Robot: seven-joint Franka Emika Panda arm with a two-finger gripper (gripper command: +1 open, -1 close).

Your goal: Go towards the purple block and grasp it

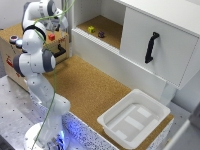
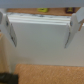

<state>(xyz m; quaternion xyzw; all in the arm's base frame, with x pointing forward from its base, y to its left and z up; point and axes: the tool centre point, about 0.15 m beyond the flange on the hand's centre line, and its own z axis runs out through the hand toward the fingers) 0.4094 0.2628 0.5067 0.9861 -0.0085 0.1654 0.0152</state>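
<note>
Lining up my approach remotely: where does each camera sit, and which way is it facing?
Exterior view: high, off the arm, looking down at the cork table, shelf with purple block, bin; arm shows.
Wrist view: on the wrist, facing the white cabinet; fingers show.
Shared: yellow block, cabinet.

You have a cork-topped table (image 1: 90, 90) carrying everything. On it, near the exterior view's lower right corner, sits 1 white plastic tray (image 1: 134, 117). Along the far side stands a white cabinet (image 1: 150, 45) with an open cork-lined shelf (image 1: 107, 27); on that shelf lie 2 small blocks, the yellow block (image 1: 91, 29) and the purple block (image 1: 101, 34), close together but apart. At the exterior view's left, a wooden box (image 1: 20, 55) rests on the table edge.
</note>
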